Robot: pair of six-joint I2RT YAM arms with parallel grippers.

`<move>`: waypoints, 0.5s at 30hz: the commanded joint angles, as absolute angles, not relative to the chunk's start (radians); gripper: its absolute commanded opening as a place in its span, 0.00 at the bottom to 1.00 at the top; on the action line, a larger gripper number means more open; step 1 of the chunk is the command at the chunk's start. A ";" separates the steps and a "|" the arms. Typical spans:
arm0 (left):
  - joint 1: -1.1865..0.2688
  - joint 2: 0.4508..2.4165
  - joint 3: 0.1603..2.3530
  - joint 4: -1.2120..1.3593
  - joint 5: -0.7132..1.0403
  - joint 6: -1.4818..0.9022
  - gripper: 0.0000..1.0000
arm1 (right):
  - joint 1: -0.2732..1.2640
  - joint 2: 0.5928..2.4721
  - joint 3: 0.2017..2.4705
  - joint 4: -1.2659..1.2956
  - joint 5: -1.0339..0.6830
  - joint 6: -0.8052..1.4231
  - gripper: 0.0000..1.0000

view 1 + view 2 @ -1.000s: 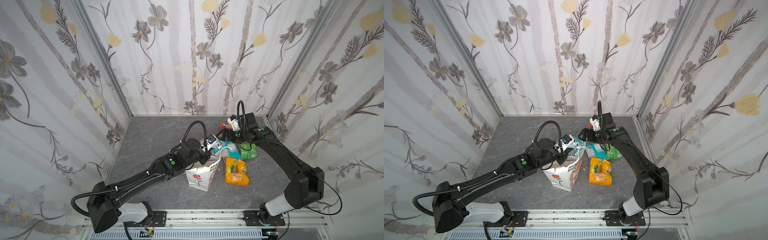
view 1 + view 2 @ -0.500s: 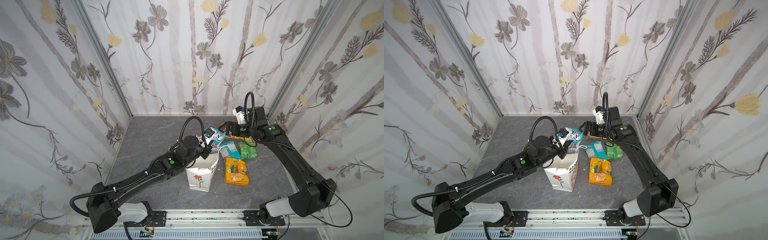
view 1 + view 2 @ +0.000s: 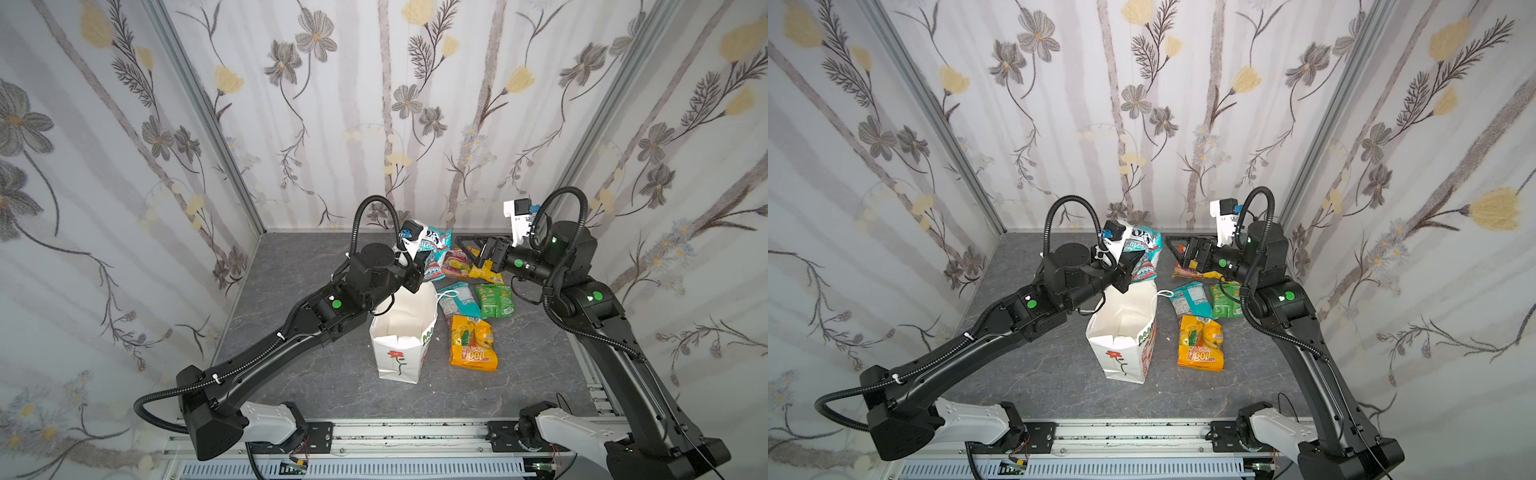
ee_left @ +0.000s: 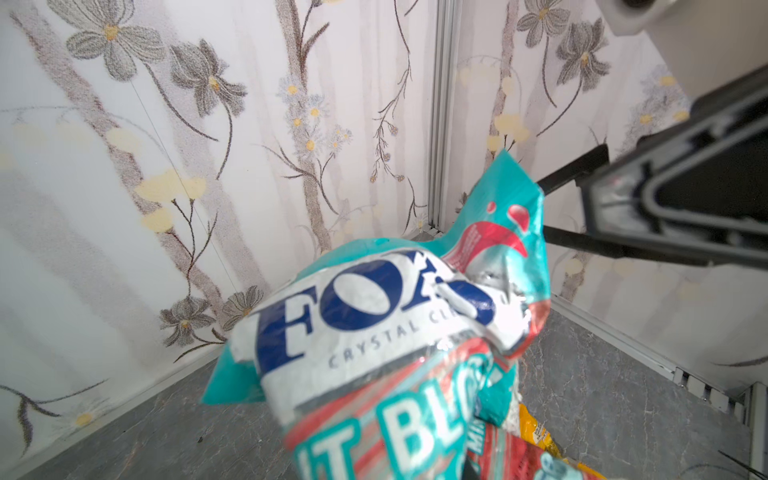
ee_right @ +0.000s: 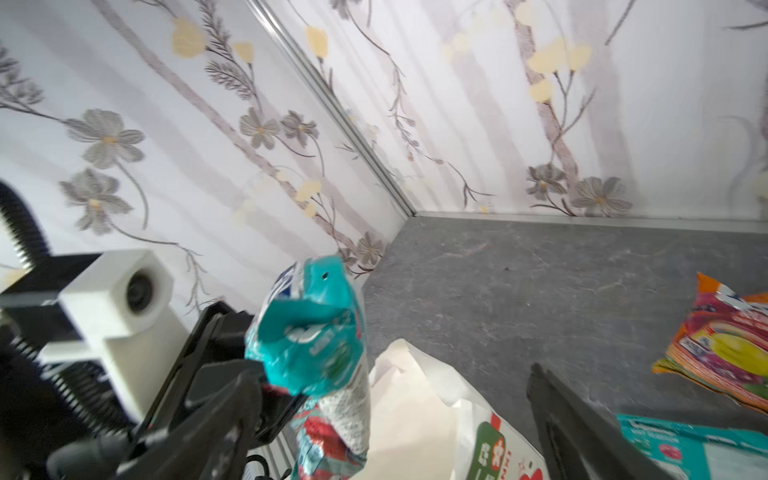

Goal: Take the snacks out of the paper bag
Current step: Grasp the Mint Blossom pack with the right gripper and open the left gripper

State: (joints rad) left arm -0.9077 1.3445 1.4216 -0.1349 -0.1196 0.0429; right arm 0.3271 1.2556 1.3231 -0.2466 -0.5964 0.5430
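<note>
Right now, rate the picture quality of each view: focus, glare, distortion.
Both top views: sharp and evenly lit with soft shadows, the wide angle making the corner posts lean outward. Left wrist view: the light teal packet sits very close, its lower print smeared, with white glare on the crinkled foil. Right wrist view: soft throughout, the packet and the paper bag both blurred.

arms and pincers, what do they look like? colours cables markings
Left arm and right arm: matte black links, white base link, round green dots on the joints, a looping black corrugated hose. Each wrist carries a white camera block with a blue plug. Left pincer and right pincer: black, triangular open-frame fingers.
</note>
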 commanded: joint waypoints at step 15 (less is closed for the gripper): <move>-0.901 1.399 1.549 -0.287 0.028 -0.069 0.00 | 0.406 1.301 1.218 0.158 -0.758 0.771 0.54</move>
State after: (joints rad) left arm -0.9012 1.4055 1.5574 -0.3244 0.0196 -0.0574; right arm 0.3950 1.2938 1.2228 0.0513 -0.7338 0.7280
